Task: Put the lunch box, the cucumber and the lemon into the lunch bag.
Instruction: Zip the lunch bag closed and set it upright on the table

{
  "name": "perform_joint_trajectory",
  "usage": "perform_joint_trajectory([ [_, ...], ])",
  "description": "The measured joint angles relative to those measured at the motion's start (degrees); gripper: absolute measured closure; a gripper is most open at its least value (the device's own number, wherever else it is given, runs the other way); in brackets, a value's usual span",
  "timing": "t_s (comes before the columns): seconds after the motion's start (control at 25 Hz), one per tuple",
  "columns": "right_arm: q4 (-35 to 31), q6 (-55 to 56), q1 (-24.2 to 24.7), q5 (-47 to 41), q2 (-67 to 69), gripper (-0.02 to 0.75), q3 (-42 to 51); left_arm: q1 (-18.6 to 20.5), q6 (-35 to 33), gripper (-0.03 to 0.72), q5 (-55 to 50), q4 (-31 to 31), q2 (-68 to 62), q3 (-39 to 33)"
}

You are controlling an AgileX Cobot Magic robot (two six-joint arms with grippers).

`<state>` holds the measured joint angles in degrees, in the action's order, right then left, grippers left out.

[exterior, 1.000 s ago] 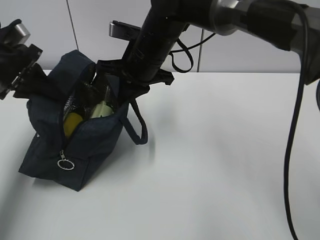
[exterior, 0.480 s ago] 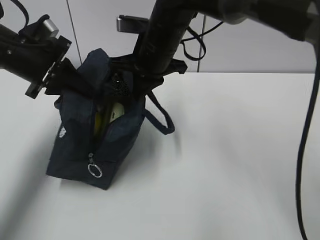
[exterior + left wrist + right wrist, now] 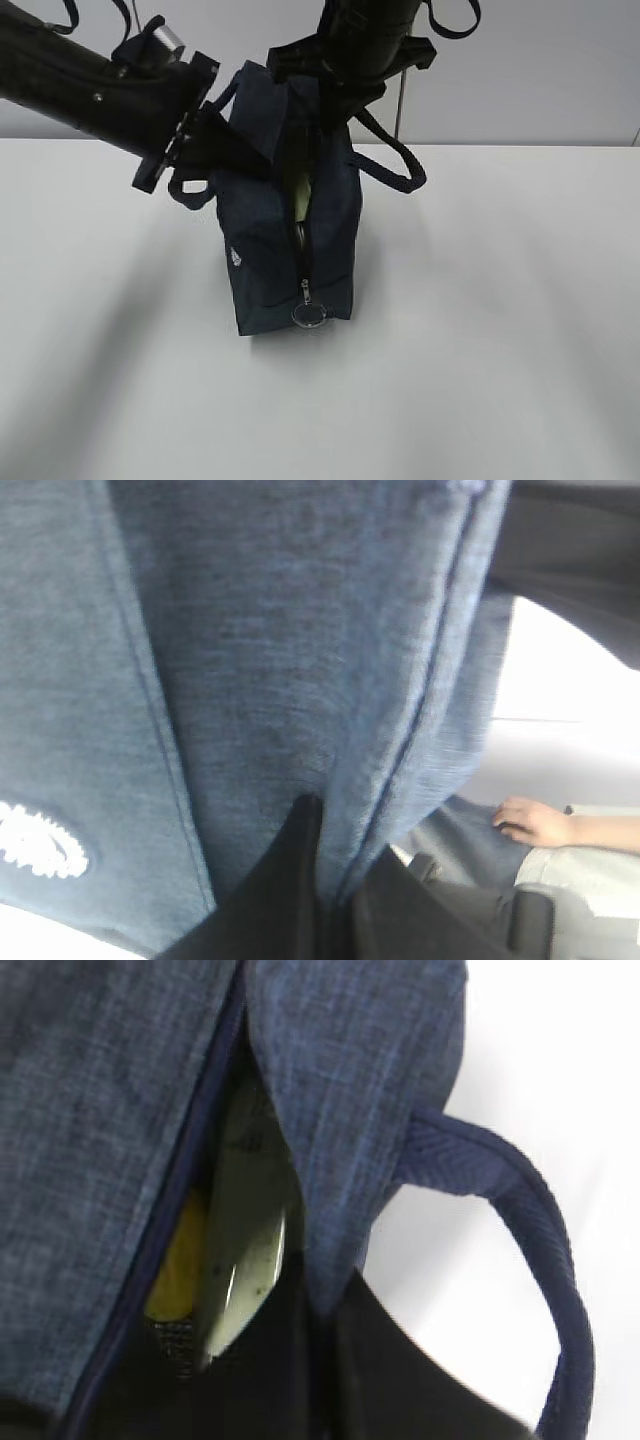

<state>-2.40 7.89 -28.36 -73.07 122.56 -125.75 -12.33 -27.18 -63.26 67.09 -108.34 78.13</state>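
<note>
Navy lunch bag [image 3: 270, 250] holding lemon [image 3: 178, 1260] and lunch box [image 3: 245, 1250], both claws pinching its fabric

One lunch bag [image 3: 275, 250], standing on one tabletop [image 3: 480, 350]. Two loop handles on the bag, one at each side: the left handle [image 3: 188, 190] and the right handle [image 3: 395, 165]. One zip with one metal ring pull [image 3: 311, 315]. One small white logo [image 3: 235, 256] on the bag's side. Inside the slit opening: one lunch box [image 3: 240, 1250], seen as a pale green edge, and one lemon [image 3: 180, 1260], seen as a yellow patch. Two robot arms, each ending in one pincer: left pincer [image 3: 215, 150], right pincer [image 3: 335, 85].
</note>
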Motion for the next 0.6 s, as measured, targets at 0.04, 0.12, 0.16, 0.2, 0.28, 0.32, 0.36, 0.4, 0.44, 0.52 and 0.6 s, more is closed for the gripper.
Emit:
perform_joint_trajectory([
  [0.04,0.4,0.0,0.0,-0.1,0.0,0.737,0.4,-0.6,0.0,0.701,0.4,0.8,-0.4,0.0],
  [0.12,1.3,0.0,0.0,-0.1,0.0,0.737,1.6,-1.4,0.0,0.701,1.3,2.7,-1.6,0.0],
  [0.16,2.0,0.0,0.0,-0.1,0.0,0.737,2.5,-1.6,0.0,0.701,1.4,3.7,-2.4,0.0],
  [0.2,2.4,0.0,0.0,-0.1,0.0,0.737,3.2,-1.8,0.0,0.701,1.4,4.5,-3.1,0.0],
  [0.28,3.2,0.1,0.0,-0.1,0.0,0.737,4.1,-2.1,0.1,0.701,1.4,5.7,-4.3,0.0],
  [0.32,3.6,0.1,0.0,-0.1,0.0,0.737,4.3,-2.4,0.1,0.701,1.6,5.9,-4.7,0.0],
  [0.36,4.0,0.2,0.2,-0.1,0.0,0.737,4.2,-2.5,0.1,0.701,2.0,6.1,-4.8,0.0],
  [0.4,4.4,0.2,0.4,-0.1,0.0,0.737,4.2,-2.6,0.1,0.701,2.5,6.7,-4.9,0.0],
  [0.44,4.7,0.3,0.7,-0.1,0.0,0.737,4.2,-2.6,0.1,0.701,2.9,7.2,-4.9,0.0],
  [0.52,4.1,0.5,1.7,-0.1,0.0,0.737,4.2,-2.6,0.1,0.701,3.8,8.2,-4.9,0.0],
  [0.6,3.0,0.6,3.5,-0.1,0.0,0.737,4.2,-2.6,0.1,0.701,4.6,8.9,-4.9,0.0],
])
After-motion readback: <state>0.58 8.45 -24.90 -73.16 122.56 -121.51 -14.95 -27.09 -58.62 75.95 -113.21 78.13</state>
